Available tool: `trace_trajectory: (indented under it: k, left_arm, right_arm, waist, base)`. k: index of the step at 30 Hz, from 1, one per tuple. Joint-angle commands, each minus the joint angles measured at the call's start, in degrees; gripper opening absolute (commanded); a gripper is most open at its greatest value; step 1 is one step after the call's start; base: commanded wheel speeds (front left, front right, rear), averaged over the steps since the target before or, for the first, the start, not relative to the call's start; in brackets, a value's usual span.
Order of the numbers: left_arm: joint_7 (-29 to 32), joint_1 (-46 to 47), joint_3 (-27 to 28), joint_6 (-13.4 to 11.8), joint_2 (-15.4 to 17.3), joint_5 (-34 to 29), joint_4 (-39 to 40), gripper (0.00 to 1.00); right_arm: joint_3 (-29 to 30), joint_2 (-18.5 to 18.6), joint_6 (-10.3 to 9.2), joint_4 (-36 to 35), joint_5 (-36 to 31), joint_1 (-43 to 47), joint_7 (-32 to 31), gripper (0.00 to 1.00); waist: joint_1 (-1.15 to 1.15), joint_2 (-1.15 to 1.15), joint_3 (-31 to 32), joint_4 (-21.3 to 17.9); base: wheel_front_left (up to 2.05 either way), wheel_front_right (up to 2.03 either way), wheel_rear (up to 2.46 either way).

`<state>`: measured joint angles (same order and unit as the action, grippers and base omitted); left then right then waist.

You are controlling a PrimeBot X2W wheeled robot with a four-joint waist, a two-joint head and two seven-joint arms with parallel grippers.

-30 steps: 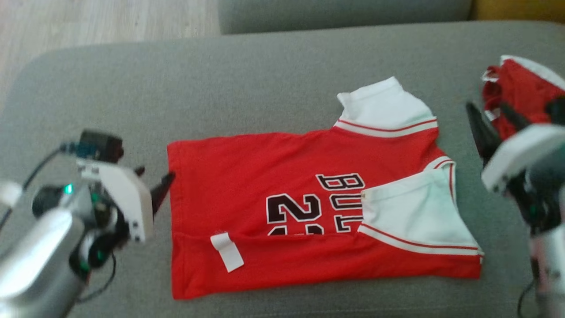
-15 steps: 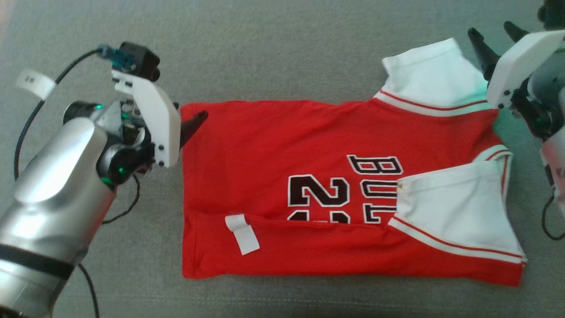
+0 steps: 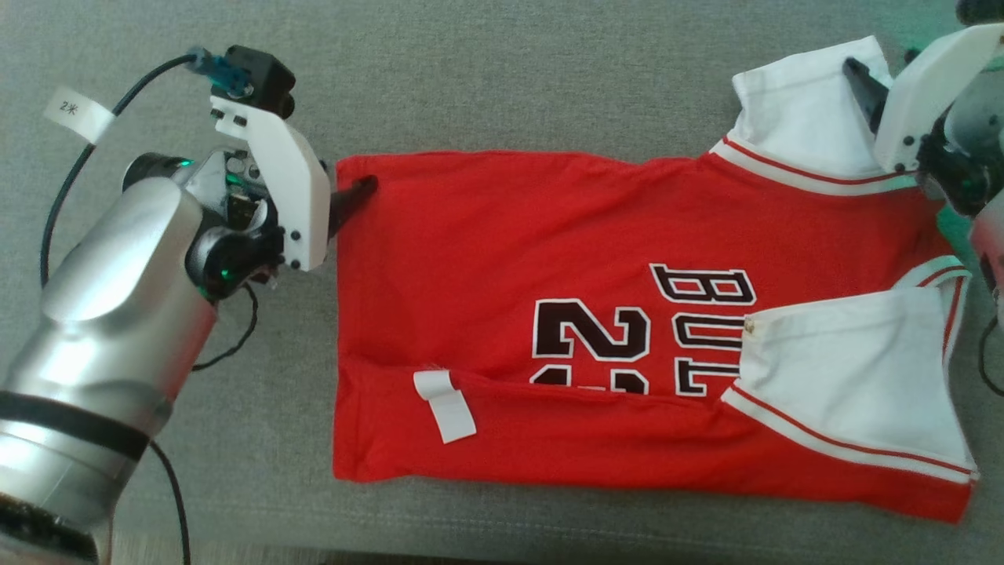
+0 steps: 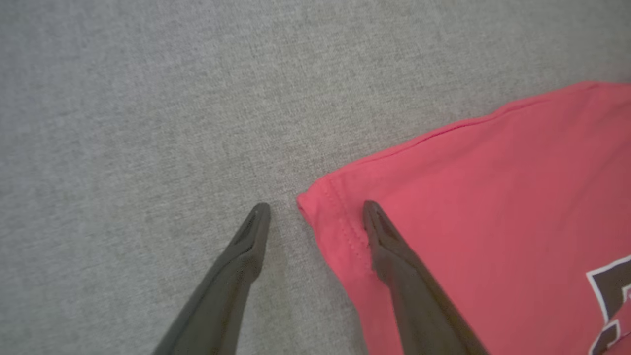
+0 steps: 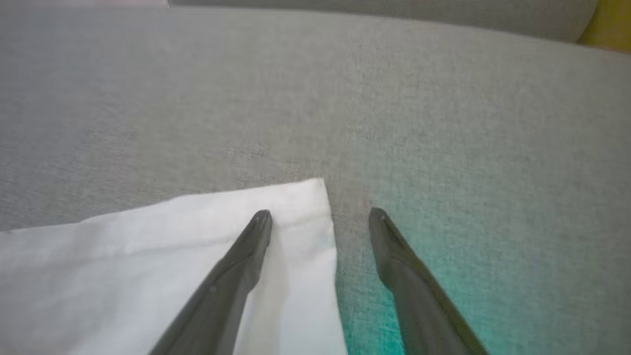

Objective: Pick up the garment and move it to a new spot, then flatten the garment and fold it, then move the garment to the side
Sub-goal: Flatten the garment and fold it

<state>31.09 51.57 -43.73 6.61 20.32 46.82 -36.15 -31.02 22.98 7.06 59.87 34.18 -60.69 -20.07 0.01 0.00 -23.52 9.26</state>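
The garment [image 3: 510, 235] is a red jersey with white sleeves and black lettering, spread flat on a grey cushion [image 3: 549, 71], its near long edge folded over. My left gripper [image 3: 345, 200] is open at the jersey's far left corner. In the left wrist view the left gripper [image 4: 315, 206] straddles that red hem corner [image 4: 330, 212], one finger on the cloth and one on the cushion. My right gripper [image 3: 882, 67] is open over the far white sleeve [image 3: 792, 102]. The right wrist view shows the right gripper [image 5: 320, 213] straddling the sleeve's corner [image 5: 300, 207].
A white tag [image 3: 443, 404] lies on the folded near edge. Cables and a paper label [image 3: 78, 114] hang by my left arm. The cushion's front edge [image 3: 502, 541] runs along the bottom. A back cushion [image 5: 394, 15] and something yellow [image 5: 611, 24] lie beyond.
The camera has tipped down and closer. My left gripper has come up to the jersey's far left corner. My right gripper has moved from beside the jersey onto the white sleeve's corner. Both stay open.
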Motion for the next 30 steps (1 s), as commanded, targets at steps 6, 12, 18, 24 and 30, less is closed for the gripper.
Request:
trace_trajectory:
  k: [6, 12, 18, 24, 30]
  left_arm:
    - [-0.7, 4.6, 1.4, 0.5, 2.1, 0.8, -0.4, 1.0]
    - [0.1, 5.8, 0.3, 0.7, 1.9, 1.6, -2.0, 1.0]
    - [2.1, 5.8, -1.0, 0.8, 1.2, 3.3, -3.5, 1.0]
    - [4.9, 5.7, -2.8, 0.9, 2.3, 6.3, -1.5, 0.06]
    - [0.9, 6.2, -2.9, 0.7, 3.5, 5.1, -2.4, 0.0]
  right_arm:
    - [-4.0, 0.0, 0.43, -0.6, 2.9, -1.5, -2.4, 1.0]
    - [-8.5, 0.7, 0.43, -3.4, 7.6, -1.4, -4.1, 1.0]
    - [-13.7, 1.7, 0.43, -6.1, 12.6, -0.6, -5.9, 0.97]
    - [-17.8, 3.2, 0.43, -7.0, 15.2, -1.0, -3.8, 0.05]
    - [-19.6, 3.6, 0.43, -4.4, 14.8, -2.8, 5.2, 0.0]
  waist:
    - [-0.01, 0.0, -0.3, 0.1]
    - [-0.01, 0.0, -1.1, -0.2]
    - [-0.01, 0.0, -1.5, -0.7]
    - [-0.01, 0.0, -1.3, -0.9]
    - [-0.01, 0.0, -0.3, -1.3]
  base:
    - [0.0, 0.0, 0.0]
    - [0.0, 0.0, 0.0]
    - [0.0, 0.0, 0.0]
    - [0.0, 0.0, 0.0]
    - [0.0, 0.0, 0.0]
